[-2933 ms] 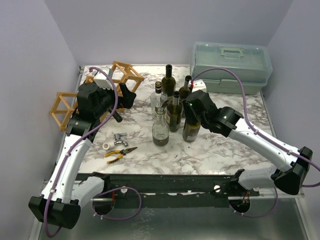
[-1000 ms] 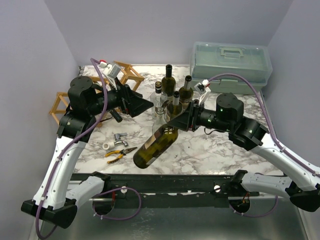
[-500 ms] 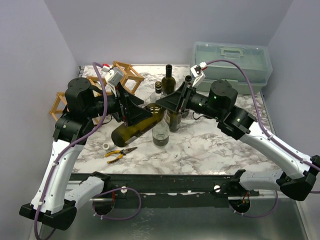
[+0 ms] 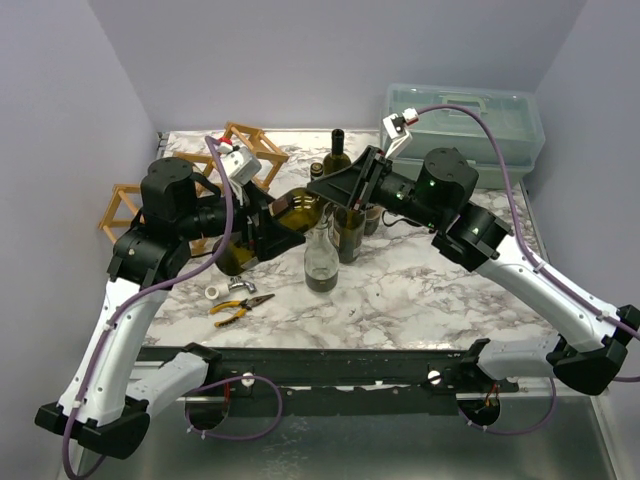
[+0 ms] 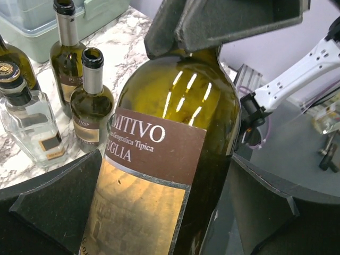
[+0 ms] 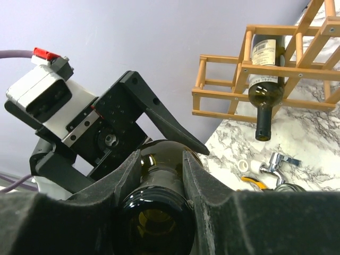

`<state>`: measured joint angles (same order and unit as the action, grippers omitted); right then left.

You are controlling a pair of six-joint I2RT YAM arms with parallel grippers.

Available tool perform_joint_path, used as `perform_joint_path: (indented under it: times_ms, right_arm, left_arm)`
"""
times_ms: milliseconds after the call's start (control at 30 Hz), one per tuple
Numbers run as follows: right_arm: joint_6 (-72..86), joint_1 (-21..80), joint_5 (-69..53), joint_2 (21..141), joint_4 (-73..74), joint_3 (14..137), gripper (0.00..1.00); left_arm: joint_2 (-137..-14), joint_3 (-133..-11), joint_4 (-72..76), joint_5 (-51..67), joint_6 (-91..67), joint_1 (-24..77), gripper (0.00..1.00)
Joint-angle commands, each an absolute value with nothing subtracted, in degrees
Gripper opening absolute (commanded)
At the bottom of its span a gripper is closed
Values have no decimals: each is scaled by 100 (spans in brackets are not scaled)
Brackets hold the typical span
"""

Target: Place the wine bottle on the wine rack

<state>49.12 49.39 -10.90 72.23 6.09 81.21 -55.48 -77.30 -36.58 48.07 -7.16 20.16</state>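
Note:
The dark green wine bottle (image 4: 297,207) with a brown label hangs tilted in the air over the left-middle of the table. My right gripper (image 4: 332,186) is shut on its neck, seen close in the right wrist view (image 6: 154,223). My left gripper (image 4: 268,228) is open, its jaws standing either side of the bottle's body (image 5: 175,106), with a gap on the right side. The wooden wine rack (image 4: 128,215) stands at the far left; it also shows in the right wrist view (image 6: 249,69), with one bottle (image 6: 263,87) lying in it.
Several bottles (image 4: 338,152) and a clear glass bottle (image 4: 321,262) stand mid-table under the arms. A translucent toolbox (image 4: 462,122) sits back right. Yellow pliers (image 4: 241,305), a metal tap (image 4: 238,284) and a white ring (image 4: 214,292) lie front left.
My right gripper lifted the bottle off the table, tipped it and carried it left and back. Its body now sits between my left gripper's open jaws, which turned toward it.

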Motion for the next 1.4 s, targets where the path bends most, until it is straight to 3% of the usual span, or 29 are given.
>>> perform_joint_path:
  times_ms: [0,67,200,233,267,300,333,567,767,1000,1233,1367]
  right_arm:
    - [5187,4931,-978,7076,-133,8508,1]
    - [5188,4931,-1013,7044,-84,8499,1]
    - [5167,4931,-1072,6935,-17,8408,1]
    - [5165,4931,-1124,6917,-18,8381,1]
    - [5155,4931,-1232,6909,-26,8362,1]
    - [5129,4931,-1292,6908,-17,8366,1]
    - [5066,4930,-1321,6907,68,8346,1]
    - [4550,4931,-1664,6976,484,8220,1]
    - [3493,4936,-2081,7208,1655,8441,42]
    - [2584,4931,-2164,7432,2860,8833,82]
    - [1907,4933,-1828,7523,3839,9374,99]
    - [1499,4931,-1461,7927,4778,10121,100]
  left_arm:
    - [-5789,-7898,-4281,4477,232,2407,99]
    - [-5868,-8003,-4527,4167,557,2561,97]
    - [-5762,-7899,-4640,3079,1092,2968,71]
    - [-5741,-7862,-4634,2901,1236,3031,53]
    - [-5729,-7835,-4640,2701,1435,3093,29]
    - [-5730,-7806,-4633,2511,1596,3155,12]
    - [-5730,-7765,-4621,2237,1787,3217,2]
    - [-5587,-7228,-3558,127,2584,3638,0]
    - [-4967,-6228,-2065,-437,3722,3682,0]
    - [-4489,-5628,-1580,207,4760,3699,0]
    - [-4074,-5236,-1592,411,5117,3730,0]
    - [-3884,-5008,-1589,644,5572,3774,0]
